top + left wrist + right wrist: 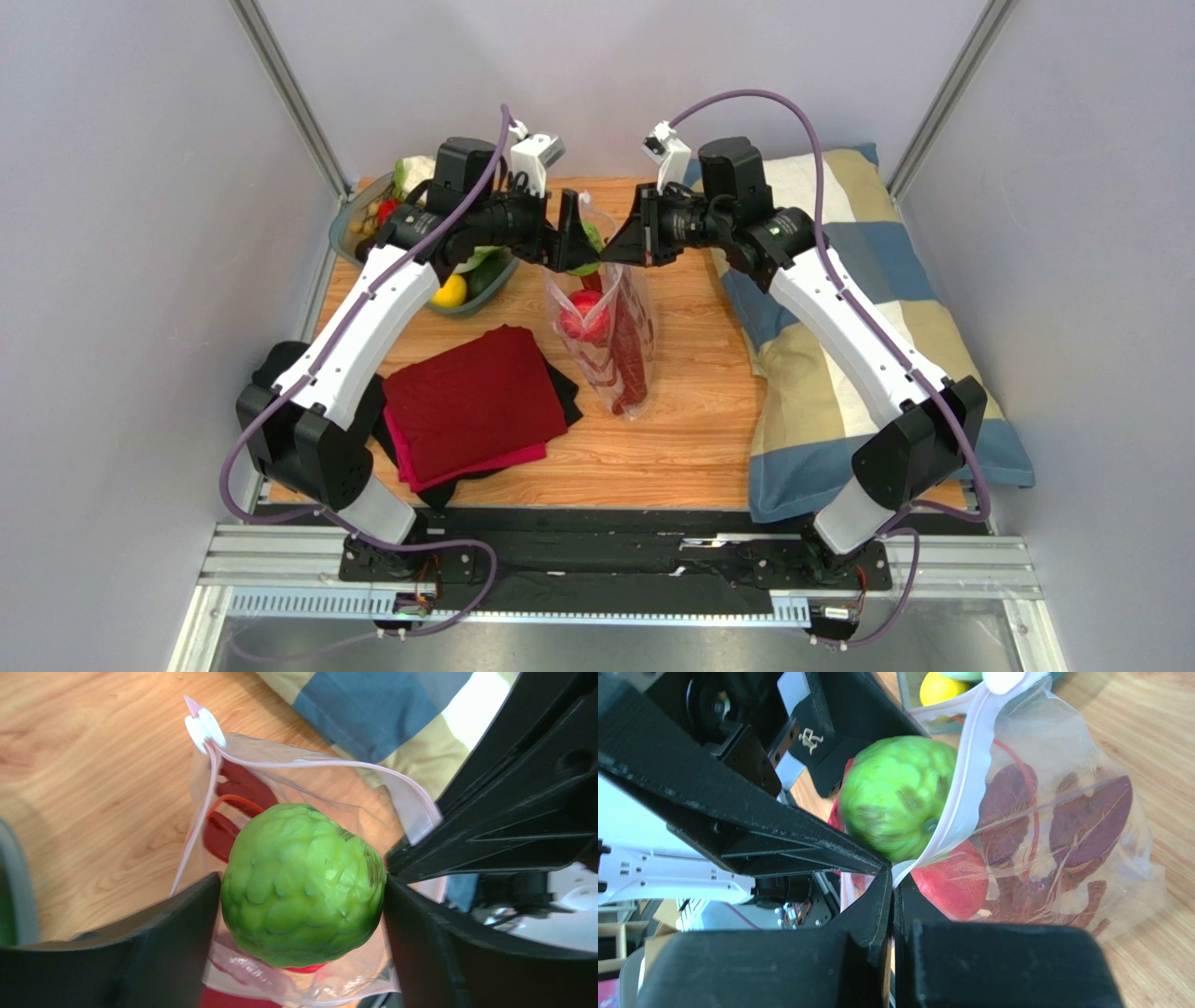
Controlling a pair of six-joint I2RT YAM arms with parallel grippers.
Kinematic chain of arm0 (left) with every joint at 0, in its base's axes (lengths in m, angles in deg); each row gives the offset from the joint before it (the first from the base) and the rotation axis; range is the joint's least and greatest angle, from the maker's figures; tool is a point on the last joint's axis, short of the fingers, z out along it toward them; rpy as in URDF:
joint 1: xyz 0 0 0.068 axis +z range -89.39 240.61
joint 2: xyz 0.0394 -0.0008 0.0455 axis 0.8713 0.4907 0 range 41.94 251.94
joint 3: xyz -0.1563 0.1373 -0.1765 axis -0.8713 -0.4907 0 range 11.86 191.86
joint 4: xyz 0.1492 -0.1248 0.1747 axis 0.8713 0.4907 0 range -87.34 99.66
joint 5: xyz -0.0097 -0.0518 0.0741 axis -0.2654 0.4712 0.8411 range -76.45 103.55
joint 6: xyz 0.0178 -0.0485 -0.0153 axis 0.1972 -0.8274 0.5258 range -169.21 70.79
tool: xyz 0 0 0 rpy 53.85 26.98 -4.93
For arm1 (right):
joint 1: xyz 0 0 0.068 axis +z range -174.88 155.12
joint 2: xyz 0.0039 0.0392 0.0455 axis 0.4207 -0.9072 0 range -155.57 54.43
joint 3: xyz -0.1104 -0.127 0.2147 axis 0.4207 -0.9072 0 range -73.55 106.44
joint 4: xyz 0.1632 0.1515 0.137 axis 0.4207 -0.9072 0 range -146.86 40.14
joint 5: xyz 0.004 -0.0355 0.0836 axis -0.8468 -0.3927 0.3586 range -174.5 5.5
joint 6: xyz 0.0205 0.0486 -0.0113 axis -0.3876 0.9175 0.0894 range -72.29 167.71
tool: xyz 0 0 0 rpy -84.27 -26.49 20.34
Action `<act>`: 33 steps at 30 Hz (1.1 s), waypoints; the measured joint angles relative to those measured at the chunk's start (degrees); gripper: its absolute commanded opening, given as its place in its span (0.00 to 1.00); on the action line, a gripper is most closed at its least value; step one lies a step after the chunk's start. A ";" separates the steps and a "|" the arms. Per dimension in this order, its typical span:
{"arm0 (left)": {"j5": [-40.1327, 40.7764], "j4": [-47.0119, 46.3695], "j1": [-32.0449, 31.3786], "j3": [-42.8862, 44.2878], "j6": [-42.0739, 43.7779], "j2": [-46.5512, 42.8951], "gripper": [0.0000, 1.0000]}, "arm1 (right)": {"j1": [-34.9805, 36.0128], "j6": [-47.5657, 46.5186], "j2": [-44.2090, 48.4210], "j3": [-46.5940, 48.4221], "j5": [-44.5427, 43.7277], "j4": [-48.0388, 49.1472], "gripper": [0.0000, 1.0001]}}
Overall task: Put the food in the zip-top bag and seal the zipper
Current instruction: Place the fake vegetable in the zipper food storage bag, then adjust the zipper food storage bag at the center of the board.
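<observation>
Bag point(627, 353) between red cloth point(470, 399) and pillow point(870, 287)

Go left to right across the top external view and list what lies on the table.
In order: folded red cloth, zip-top bag, checked pillow. The produce bin overlaps the cloth sideways, so it is left out.
</observation>
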 measured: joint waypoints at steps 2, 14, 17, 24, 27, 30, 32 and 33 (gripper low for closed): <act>0.90 2.05 0.09 0.90 1.05 0.24 0.99 | -0.07 -0.09 0.00 -0.22 0.79 0.02 0.00; 1.29 7.69 4.83 2.21 2.21 -3.74 0.88 | 0.07 -0.13 0.31 -0.83 2.93 2.38 0.00; 3.91 7.02 7.32 2.29 1.07 -5.60 0.88 | 0.07 -0.02 1.29 -2.82 2.97 3.56 0.00; 4.66 8.66 5.60 7.10 0.92 0.66 0.76 | 0.07 0.44 2.51 -4.96 2.91 5.55 0.00; 3.96 9.51 5.35 7.23 0.24 4.15 0.68 | 0.07 0.68 2.99 -5.88 2.89 6.25 0.00; 2.84 10.08 5.09 7.74 -0.68 7.15 0.72 | 0.13 1.25 3.50 -6.62 2.60 6.84 0.00; 1.92 10.27 4.66 8.94 -1.57 8.85 0.71 | 0.15 1.92 3.74 -7.28 2.54 7.45 0.00; 1.49 10.43 4.24 9.70 -1.97 9.42 0.71 | 0.17 2.32 3.85 -7.74 2.54 8.07 0.00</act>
